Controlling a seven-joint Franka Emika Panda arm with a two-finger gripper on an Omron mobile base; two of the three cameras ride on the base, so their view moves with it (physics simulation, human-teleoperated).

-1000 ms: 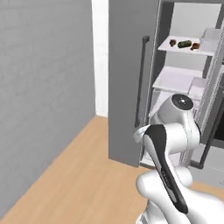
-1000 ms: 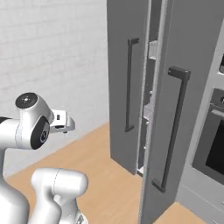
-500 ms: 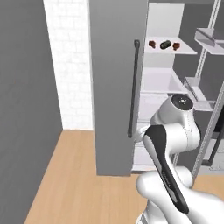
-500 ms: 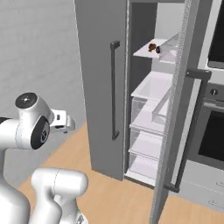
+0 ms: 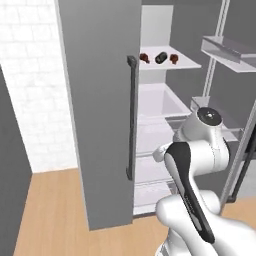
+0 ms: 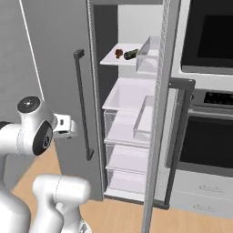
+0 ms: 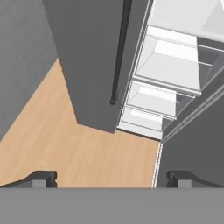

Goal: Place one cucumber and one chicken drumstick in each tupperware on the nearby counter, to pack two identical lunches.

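Observation:
The fridge stands open ahead of me. On its upper white shelf (image 5: 186,64) lie a dark cucumber (image 5: 161,57) and two reddish-brown chicken drumsticks (image 5: 144,58), one on each side of it. From the right base view the cucumber (image 6: 131,54) lies beside a drumstick (image 6: 119,53). My gripper (image 7: 111,179) is open and holds nothing; it hangs over the wooden floor in front of the fridge, well below that shelf. The hand (image 6: 63,125) sits left of the fridge door handle. The tupperware and the counter are out of view.
The grey left fridge door (image 5: 95,110) with its dark handle (image 5: 131,115) stands close in front. The right door (image 6: 159,113) is swung open, edge-on, with bins on it. White drawers (image 7: 170,65) fill the lower fridge. A built-in oven (image 6: 209,136) is at right, a brick wall (image 5: 30,75) at left.
The whole picture has shifted: the base has swung round to face the open fridge, so its shelves and the food now sit in the middle. The gripper stays open.

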